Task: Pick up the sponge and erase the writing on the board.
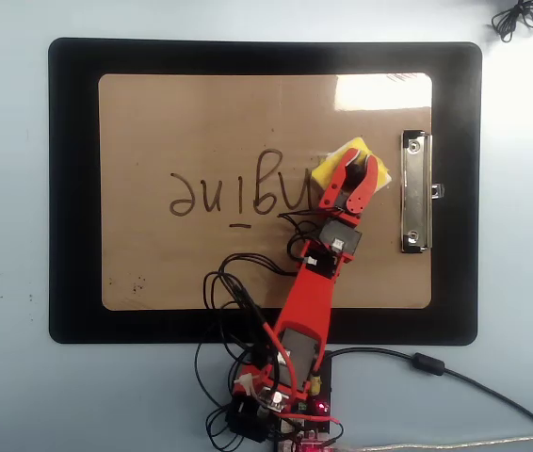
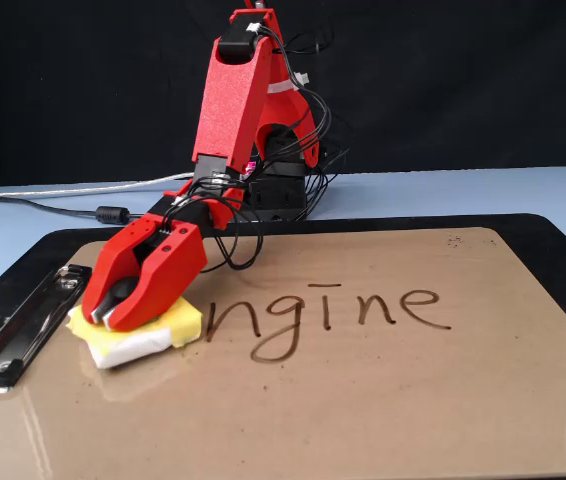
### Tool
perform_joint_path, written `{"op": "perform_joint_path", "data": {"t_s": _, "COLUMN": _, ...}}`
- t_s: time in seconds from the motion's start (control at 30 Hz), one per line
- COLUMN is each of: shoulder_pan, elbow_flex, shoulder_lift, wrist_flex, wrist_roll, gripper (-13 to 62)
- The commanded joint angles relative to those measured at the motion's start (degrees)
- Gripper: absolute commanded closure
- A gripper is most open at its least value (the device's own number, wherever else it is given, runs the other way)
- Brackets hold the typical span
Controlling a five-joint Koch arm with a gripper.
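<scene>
The sponge lies flat on the board, covering the first letter of the writing, near the metal clip. The red fingers hold the sponge's black knob. A black mat underlies the board on the surface.

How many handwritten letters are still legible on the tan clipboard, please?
5: "ngine" in dark marker writing runs across the tan clipboard. The red gripper and yellow sponge sit where an earlier letter may be hidden.
</scene>
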Motion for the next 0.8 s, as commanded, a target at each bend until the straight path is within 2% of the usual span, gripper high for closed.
{"op": "perform_joint_path", "data": {"t_s": 0.0, "shoulder_pan": -0.44, "elbow_flex": 9.40, "shoulder_lift": 8.53, "wrist_flex": 0.00, "wrist_roll": -2.46, "gripper": 57.4}}
{"op": "perform_joint_path", "data": {"t_s": 0.13, "shoulder_pan": -0.62, "elbow_flex": 28.74, "shoulder_lift": 28.56, "wrist_flex": 0.53, "wrist_roll": -2.29, "gripper": 57.3}}
{"op": "perform_joint_path", "data": {"t_s": 0.2, "shoulder_pan": -1.05, "elbow_flex": 31.11, "shoulder_lift": 30.59, "wrist_flex": 0.53, "wrist_roll": -2.55, "gripper": 57.4}}
{"op": "perform_joint_path", "data": {"t_s": 0.3, "shoulder_pan": -4.39, "elbow_flex": 24.87, "shoulder_lift": 23.64, "wrist_flex": 0.18, "wrist_roll": -2.64, "gripper": 57.4}}
{"op": "perform_joint_path", "data": {"t_s": 0.47, "shoulder_pan": -8.00, "elbow_flex": -2.64, "shoulder_lift": 0.09, "wrist_flex": 0.44, "wrist_roll": -2.64, "gripper": 57.3}}
{"op": "perform_joint_path", "data": {"t_s": 0.53, "shoulder_pan": -7.65, "elbow_flex": -5.10, "shoulder_lift": -1.49, "wrist_flex": 0.62, "wrist_roll": -2.64, "gripper": 57.3}}
{"op": "perform_joint_path", "data": {"t_s": 0.63, "shoulder_pan": -7.03, "elbow_flex": 3.78, "shoulder_lift": 5.45, "wrist_flex": 0.26, "wrist_roll": -2.46, "gripper": 57.3}}
{"op": "perform_joint_path", "data": {"t_s": 0.77, "shoulder_pan": -0.09, "elbow_flex": 23.38, "shoulder_lift": 24.43, "wrist_flex": 0.62, "wrist_roll": -2.11, "gripper": 57.3}}
